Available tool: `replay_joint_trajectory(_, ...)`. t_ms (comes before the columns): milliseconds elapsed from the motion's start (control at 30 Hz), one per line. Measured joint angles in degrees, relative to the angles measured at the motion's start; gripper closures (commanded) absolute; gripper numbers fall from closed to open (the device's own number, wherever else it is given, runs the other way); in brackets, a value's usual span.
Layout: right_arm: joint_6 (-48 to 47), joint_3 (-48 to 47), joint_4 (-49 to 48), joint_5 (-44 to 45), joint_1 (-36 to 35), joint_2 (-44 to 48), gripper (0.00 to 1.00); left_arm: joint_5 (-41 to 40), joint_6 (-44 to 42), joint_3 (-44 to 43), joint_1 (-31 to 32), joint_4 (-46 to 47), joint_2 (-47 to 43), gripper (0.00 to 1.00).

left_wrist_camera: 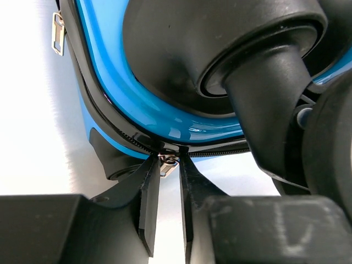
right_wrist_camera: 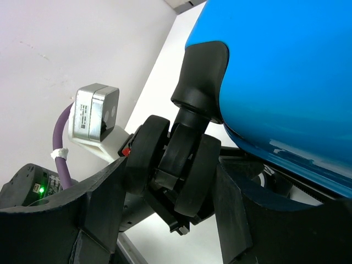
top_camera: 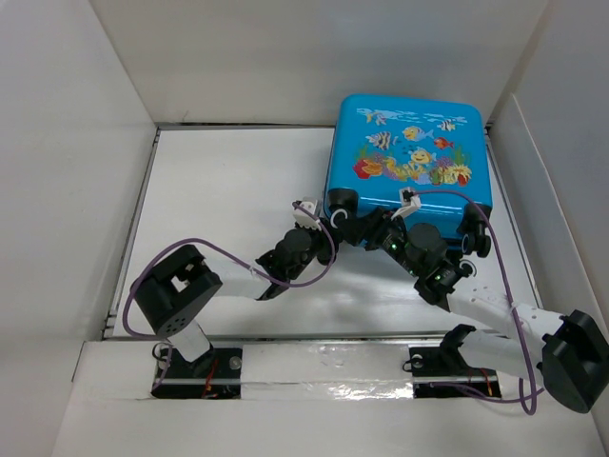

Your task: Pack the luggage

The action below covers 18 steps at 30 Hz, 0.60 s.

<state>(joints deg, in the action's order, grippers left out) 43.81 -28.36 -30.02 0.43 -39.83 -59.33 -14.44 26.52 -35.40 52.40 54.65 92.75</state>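
The luggage [top_camera: 409,143] is a blue fish-print suitcase lying flat and closed at the back right. It shows as a blue shell in the left wrist view [left_wrist_camera: 110,71] and the right wrist view [right_wrist_camera: 286,71]. My left gripper [top_camera: 328,221] is at its near left corner. Its fingertips [left_wrist_camera: 169,165] are nearly closed on a small metal zipper pull [left_wrist_camera: 168,164] at the zipper line. My right gripper [top_camera: 354,225] reaches in from the right, and its fingers [right_wrist_camera: 173,176] clamp both sides of the black double wheel [right_wrist_camera: 181,165] at that same corner.
White walls box in the table on the left, back and right. A second wheel [top_camera: 473,233] sits at the suitcase's near right corner. Another metal pull [left_wrist_camera: 56,33] hangs farther along the zipper. The left wrist's camera box [right_wrist_camera: 94,113] is just left of the held wheel.
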Motion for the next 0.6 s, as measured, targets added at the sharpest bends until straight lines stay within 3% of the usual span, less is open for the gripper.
replay_joint_trajectory(100,0.0,0.0,0.0,0.0,0.0,0.0,0.58,0.0,-0.1,0.0,0.0,0.0,0.1,1.0)
replay_joint_trajectory(600,0.2,0.0,0.0,0.0,0.0,0.1,0.63,-1.3,-1.7,0.0,0.5,-1.1,-0.7,1.0)
